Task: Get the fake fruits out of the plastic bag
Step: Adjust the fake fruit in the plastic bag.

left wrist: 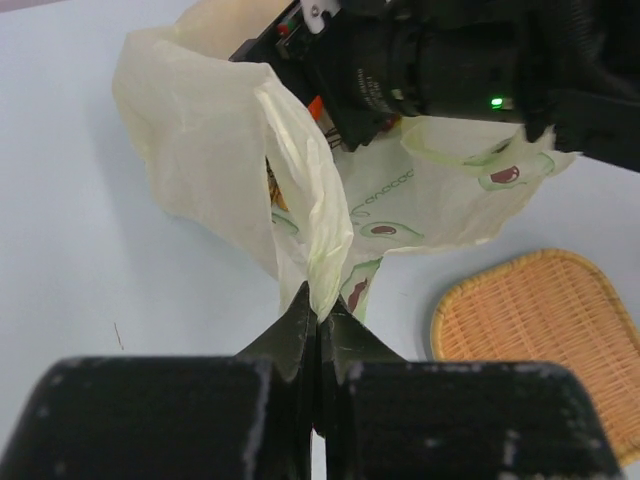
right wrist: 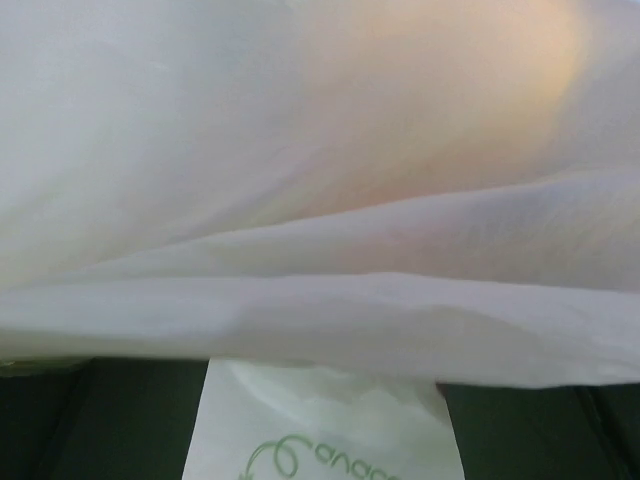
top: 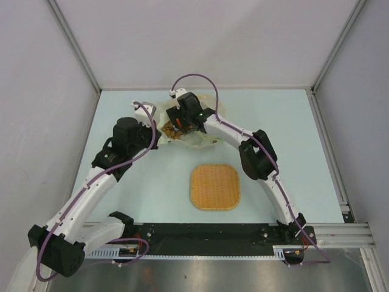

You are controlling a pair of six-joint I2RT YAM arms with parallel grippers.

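The pale yellow-green plastic bag lies at the table's far middle, its mouth facing up. My left gripper is shut on a bunched edge of the bag and holds the mouth up. Brown and orange fake fruits show inside the mouth; a sliver also shows in the left wrist view. My right gripper reaches into the bag from above. In the right wrist view its jaws stand wide apart with only bag film before them; an orange glow shows through the film at the top right.
A square woven orange mat lies on the table nearer than the bag, also at right in the left wrist view. The right arm's black wrist hangs over the bag. White walls bound the table on three sides.
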